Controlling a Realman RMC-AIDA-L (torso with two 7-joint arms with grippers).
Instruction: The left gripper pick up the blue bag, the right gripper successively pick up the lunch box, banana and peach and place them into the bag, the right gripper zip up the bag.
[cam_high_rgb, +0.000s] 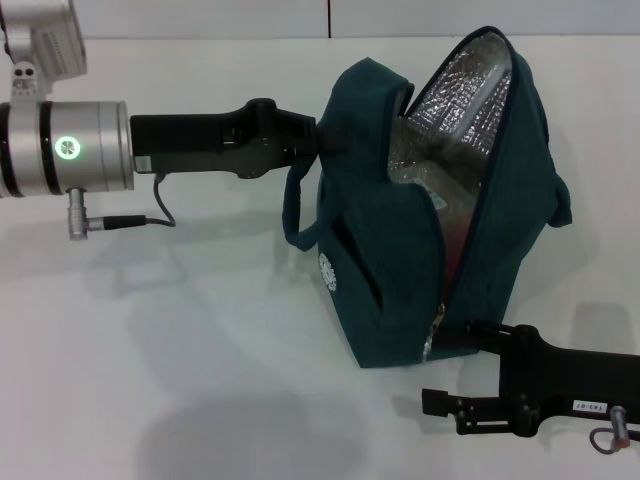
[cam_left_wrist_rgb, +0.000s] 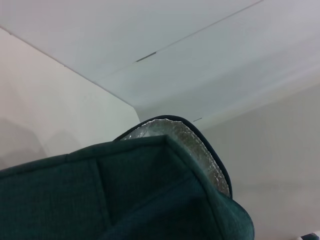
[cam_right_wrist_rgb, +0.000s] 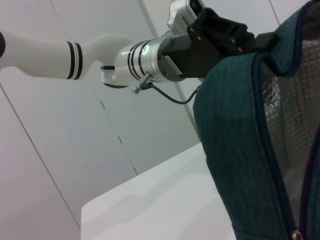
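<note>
White tabletop (cam_high_rgb: 200, 380) runs under everything, with pale wall panels behind. On your left, the left gripper (cam_high_rgb: 318, 138) reaches in level from the side and pinches the upper edge of the blue bag (cam_high_rgb: 400, 260), its fingers pressed together on the fabric so the bag stands upright with its mouth gaping and the silver lining (cam_high_rgb: 465, 90) showing. Something pink-red shows deep inside the opening, but you cannot tell which item it is; no lunch box, banana or peach lies out on the table. Moving right, the zipper (cam_high_rgb: 438, 325) track runs down the open edge toward the bag's lower front corner, and the right gripper (cam_high_rgb: 470, 335) sits right at that low end, touching or just beside the bag. Its fingers are spread, not closed on the pull. By my reading the packing is done and zipping is next: the track's long axis climbs from the right gripper up and away toward the back of the table, right of the left gripper's hold, so that is the line to pull along.
</note>
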